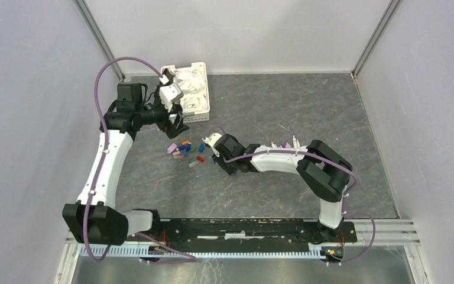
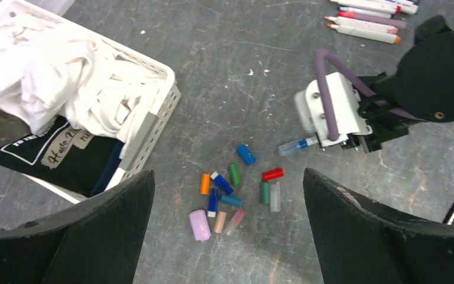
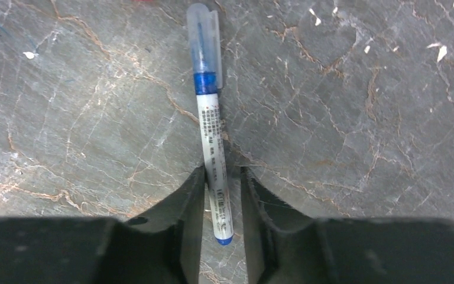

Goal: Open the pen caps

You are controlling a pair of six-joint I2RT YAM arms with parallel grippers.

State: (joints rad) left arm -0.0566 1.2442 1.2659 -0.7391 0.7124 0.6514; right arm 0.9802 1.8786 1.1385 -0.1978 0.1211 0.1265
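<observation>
Several loose pen caps (image 2: pixel 236 189), red, blue, green, orange, pink and clear, lie in a small heap on the grey table; the heap also shows in the top view (image 1: pixel 186 151). My left gripper (image 2: pixel 227 236) hangs open and empty above the heap, which lies between its jaws; it shows in the top view (image 1: pixel 174 121) too. My right gripper (image 3: pixel 221 171) is closing around a white-barrelled pen (image 3: pixel 211 136) with blue ends. The pen's clear cap (image 3: pixel 203 35) is on it and points toward the heap. The pen, not yet held, lies between the right gripper's fingers.
A white slotted basket (image 2: pixel 153 118) holding white and dark cloth stands at the back left, beside the left gripper; it also shows in the top view (image 1: pixel 207 94). A row of uncapped pens (image 2: pixel 366 18) lies behind the right arm, seen from above (image 1: pixel 284 144).
</observation>
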